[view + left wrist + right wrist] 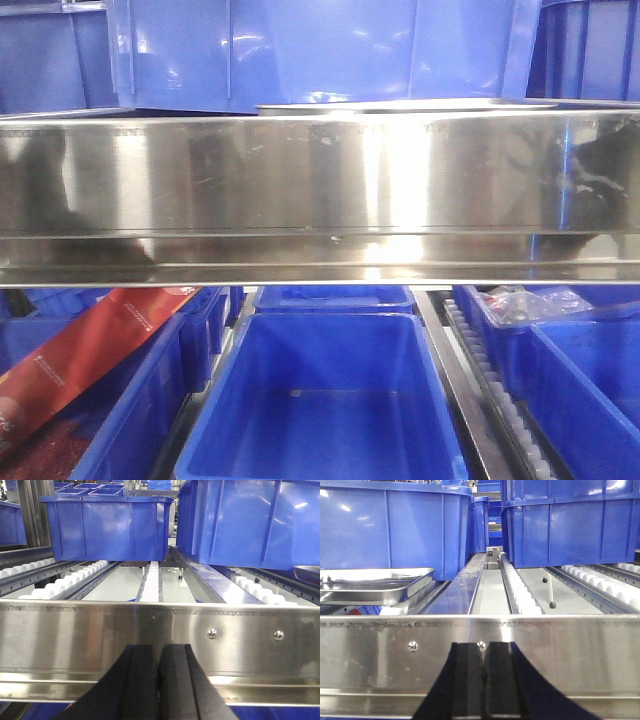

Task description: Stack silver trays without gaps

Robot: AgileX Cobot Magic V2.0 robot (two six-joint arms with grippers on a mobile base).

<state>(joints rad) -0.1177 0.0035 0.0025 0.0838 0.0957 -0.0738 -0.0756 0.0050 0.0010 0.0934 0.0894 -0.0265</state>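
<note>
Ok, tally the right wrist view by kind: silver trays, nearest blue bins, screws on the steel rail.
silver tray: 1
nearest blue bins: 2
screws on the steel rail: 2
Total: 5

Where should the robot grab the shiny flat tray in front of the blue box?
Probably the thin turned-out rim on the near edge of the silver tray. It is shallow and lies flat, so only the rim is thin enough to pinch. A blue bin stands behind it, so come from the front, over the steel rail. The right gripper, now shut, must open first.
</note>
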